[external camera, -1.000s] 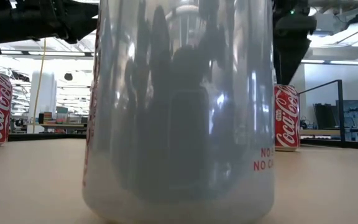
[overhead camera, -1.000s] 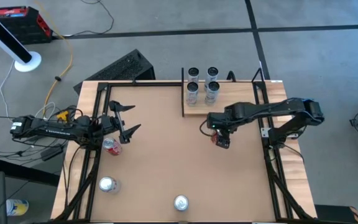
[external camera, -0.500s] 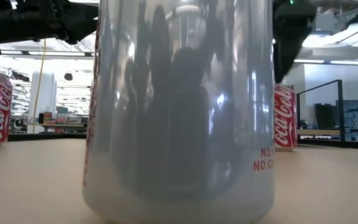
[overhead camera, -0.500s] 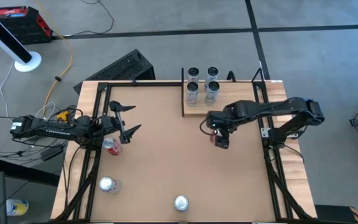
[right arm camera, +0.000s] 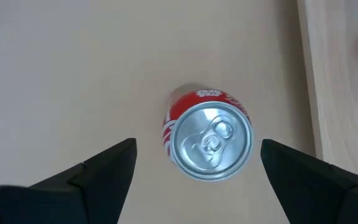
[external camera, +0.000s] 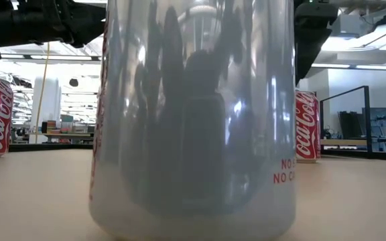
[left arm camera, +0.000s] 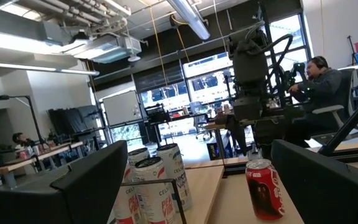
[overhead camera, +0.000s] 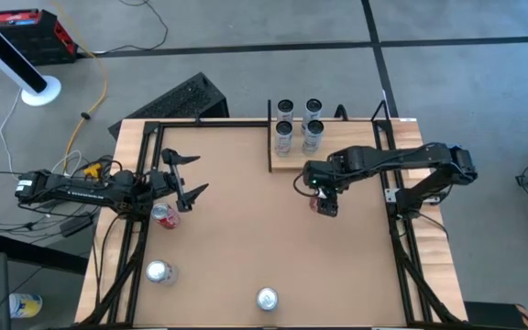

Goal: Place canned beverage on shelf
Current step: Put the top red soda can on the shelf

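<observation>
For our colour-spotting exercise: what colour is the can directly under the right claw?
Red sides with a silver top, the can shows best in the right wrist view, between the open right claw fingers.

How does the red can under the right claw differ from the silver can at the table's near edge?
The red can has a red body; the silver can is silver with red lettering. The red can stands beside the shelf, below the open right claw; the silver can stands alone at the near edge, far from both arms. The silver can fills the low view; the red can looks small there. Both stand upright, ungripped.
</observation>
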Robot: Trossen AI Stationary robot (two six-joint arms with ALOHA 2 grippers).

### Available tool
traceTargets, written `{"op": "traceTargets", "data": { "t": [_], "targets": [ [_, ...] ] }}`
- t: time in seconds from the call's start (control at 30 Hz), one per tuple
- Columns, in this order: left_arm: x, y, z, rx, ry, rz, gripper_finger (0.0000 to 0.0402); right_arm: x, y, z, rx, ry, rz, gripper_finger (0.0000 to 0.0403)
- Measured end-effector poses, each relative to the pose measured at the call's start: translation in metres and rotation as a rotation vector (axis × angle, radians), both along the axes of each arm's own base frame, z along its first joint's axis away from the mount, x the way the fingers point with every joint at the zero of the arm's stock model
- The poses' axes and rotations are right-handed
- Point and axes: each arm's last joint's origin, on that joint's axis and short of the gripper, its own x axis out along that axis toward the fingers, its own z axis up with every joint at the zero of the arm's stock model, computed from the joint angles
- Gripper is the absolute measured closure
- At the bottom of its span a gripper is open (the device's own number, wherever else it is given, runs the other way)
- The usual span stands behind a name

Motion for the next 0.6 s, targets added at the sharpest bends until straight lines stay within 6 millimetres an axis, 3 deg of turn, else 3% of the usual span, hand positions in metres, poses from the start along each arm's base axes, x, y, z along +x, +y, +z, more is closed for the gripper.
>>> {"op": "traceTargets", "data": {
  "t": [0.6],
  "targets": [
    [0.0,0.0,0.0,0.001,0.001,-0.002,0.0016,0.008,-0.014,-0.016,0.002,0.089,-0.03,0.0033]
  ]
}}
